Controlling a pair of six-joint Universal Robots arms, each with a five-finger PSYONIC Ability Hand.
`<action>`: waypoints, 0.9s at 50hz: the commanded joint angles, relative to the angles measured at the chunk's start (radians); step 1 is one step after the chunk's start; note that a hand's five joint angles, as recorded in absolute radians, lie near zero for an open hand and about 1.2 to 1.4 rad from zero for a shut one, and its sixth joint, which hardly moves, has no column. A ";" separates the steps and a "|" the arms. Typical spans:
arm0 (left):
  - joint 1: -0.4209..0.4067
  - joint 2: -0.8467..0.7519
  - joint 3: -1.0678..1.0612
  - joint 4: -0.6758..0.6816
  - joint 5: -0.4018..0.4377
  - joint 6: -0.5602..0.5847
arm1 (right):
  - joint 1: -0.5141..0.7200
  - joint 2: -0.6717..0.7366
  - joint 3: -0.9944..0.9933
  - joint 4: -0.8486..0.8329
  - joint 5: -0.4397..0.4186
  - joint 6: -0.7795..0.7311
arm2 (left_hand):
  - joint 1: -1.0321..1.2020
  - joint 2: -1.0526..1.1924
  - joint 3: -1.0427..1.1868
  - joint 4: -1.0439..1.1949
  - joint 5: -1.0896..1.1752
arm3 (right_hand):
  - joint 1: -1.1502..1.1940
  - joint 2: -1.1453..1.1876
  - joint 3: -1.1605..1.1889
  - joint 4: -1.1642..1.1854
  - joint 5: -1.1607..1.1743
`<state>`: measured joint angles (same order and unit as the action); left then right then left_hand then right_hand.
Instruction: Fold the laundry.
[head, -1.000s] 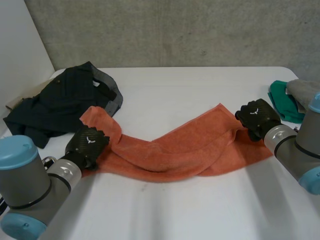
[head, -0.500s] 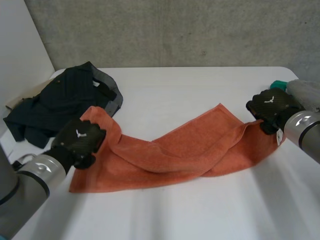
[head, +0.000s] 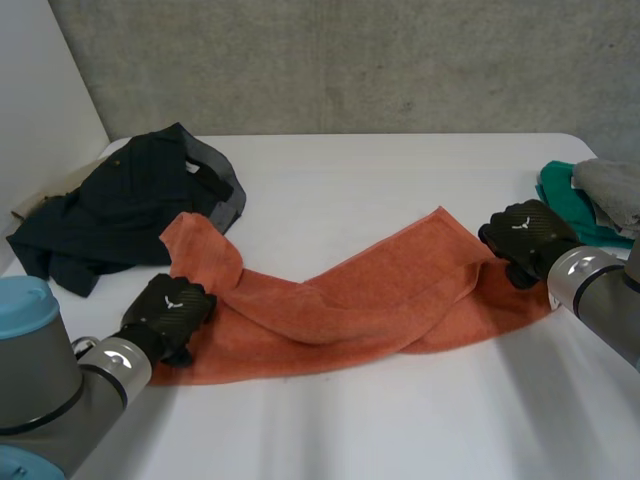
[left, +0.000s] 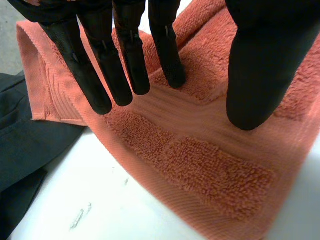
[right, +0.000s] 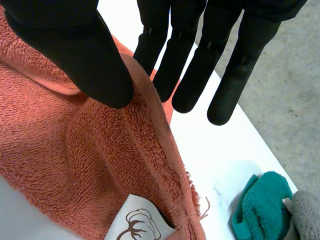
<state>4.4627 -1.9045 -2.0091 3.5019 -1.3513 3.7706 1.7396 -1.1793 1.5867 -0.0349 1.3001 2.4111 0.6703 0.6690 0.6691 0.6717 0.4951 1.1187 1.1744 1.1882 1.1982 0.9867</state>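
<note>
An orange towel (head: 340, 300) lies twisted and bunched across the white table (head: 380, 420). My left hand (head: 168, 310) rests over its near left end. In the left wrist view the fingers (left: 125, 60) are straight and the thumb stands apart above the towel (left: 210, 170), so the hand is open. My right hand (head: 525, 235) is at the towel's right end. In the right wrist view an edge of the towel (right: 100, 165) rises between the thumb (right: 75, 50) and the fingers, pinched there. A white label (right: 137, 220) shows on that end.
A dark garment (head: 120, 205) lies heaped at the back left, touching the towel's left end, and lies beside my left hand (left: 25, 150). Green cloth (head: 565, 195) and grey cloth (head: 610, 185) sit at the right edge, beyond my right hand (right: 262, 202).
My left hand has straightened its fingers, let go of the towel's left end and moved nearer. The right hand has barely moved, still pinching the right end.
</note>
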 joint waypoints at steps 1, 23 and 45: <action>0.009 -0.033 0.016 0.037 0.004 0.024 | 0.008 0.007 0.006 -0.008 -0.001 -0.001 | 0.183 0.184 0.184 0.182 0.184 | 0.278 0.222 0.208 0.198 0.235; 0.000 -0.016 0.026 -0.026 0.049 0.061 | 0.003 -0.002 0.001 -0.004 0.002 -0.001 | 0.726 0.727 0.727 0.725 0.727 | 0.278 0.222 0.208 0.198 0.235; 0.141 0.722 0.412 -0.592 0.038 -0.236 | -0.313 -0.425 -0.386 0.524 -0.153 -0.029 | 0.726 0.727 0.727 0.725 0.727 | 0.278 0.222 0.208 0.198 0.235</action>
<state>4.5472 -1.1107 -1.7326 3.0372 -1.3251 3.5868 1.4949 -1.6126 1.2678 0.4123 1.2261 2.3863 1.1401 1.1927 1.1888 1.1994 0.9858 1.1187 1.1743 1.1900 1.1993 0.9874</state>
